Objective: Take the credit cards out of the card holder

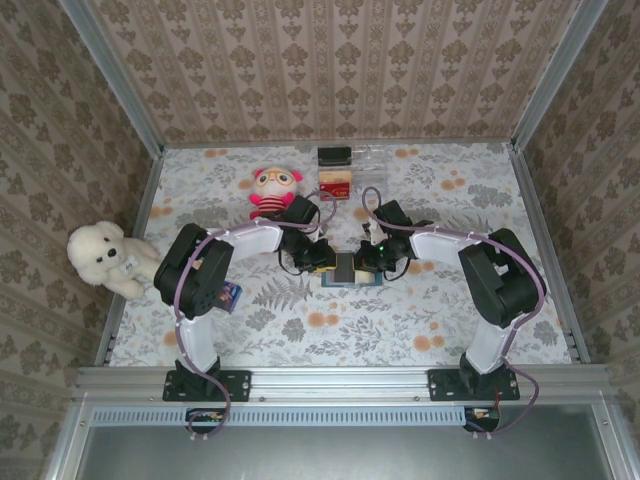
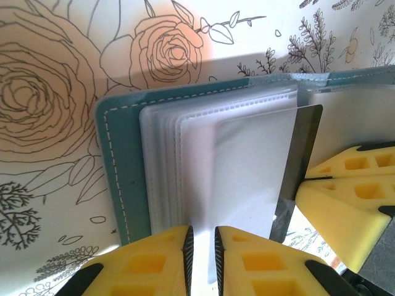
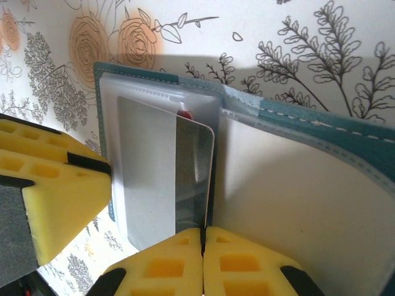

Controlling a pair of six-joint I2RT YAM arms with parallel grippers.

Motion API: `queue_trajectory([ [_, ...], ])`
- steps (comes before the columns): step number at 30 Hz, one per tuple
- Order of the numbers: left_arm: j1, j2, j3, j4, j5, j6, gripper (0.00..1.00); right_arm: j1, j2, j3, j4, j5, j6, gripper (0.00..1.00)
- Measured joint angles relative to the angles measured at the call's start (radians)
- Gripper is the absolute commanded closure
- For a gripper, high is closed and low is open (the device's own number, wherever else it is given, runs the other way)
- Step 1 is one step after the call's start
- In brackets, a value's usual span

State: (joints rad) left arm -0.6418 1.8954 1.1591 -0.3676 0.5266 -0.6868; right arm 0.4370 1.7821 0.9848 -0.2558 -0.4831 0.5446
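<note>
The teal card holder (image 1: 352,276) lies open on the flowered table, both grippers meeting over it. Its stitched cover (image 2: 118,160) carries a stack of clear sleeves (image 2: 185,154). My left gripper (image 2: 202,231) is closed to a narrow gap on one clear sleeve at its near edge. My right gripper (image 3: 203,231) is shut on the edge of a dark grey, shiny credit card (image 3: 194,172), which stands partly out of its sleeve. A sliver of red (image 3: 185,114) shows behind that card's top. The right panel (image 3: 290,185) is folded up beside it.
A clear tray (image 1: 375,160) at the back holds a black block (image 1: 335,155), with a small red and orange-gold rectangle (image 1: 335,181) below the block. A pink doll (image 1: 275,190), a white plush dog (image 1: 105,258) and a small blue box (image 1: 231,296) are to the left.
</note>
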Motion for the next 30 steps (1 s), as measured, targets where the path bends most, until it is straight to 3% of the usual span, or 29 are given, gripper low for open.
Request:
queue_trajectory([
  [5, 0.0, 0.0, 0.0, -0.001, -0.001, 0.0, 0.81, -0.001, 0.0, 0.0, -0.003, 0.0, -0.002, 0.78],
  [14, 0.0, 0.0, -0.003, -0.001, -0.004, 0.0, 0.82, -0.001, 0.033, 0.0, 0.018, -0.027, 0.001, 0.74],
  [30, 0.0, 0.0, -0.006, 0.0, -0.005, 0.0, 0.8, -0.016, 0.042, -0.008, 0.075, -0.074, 0.0, 0.91],
])
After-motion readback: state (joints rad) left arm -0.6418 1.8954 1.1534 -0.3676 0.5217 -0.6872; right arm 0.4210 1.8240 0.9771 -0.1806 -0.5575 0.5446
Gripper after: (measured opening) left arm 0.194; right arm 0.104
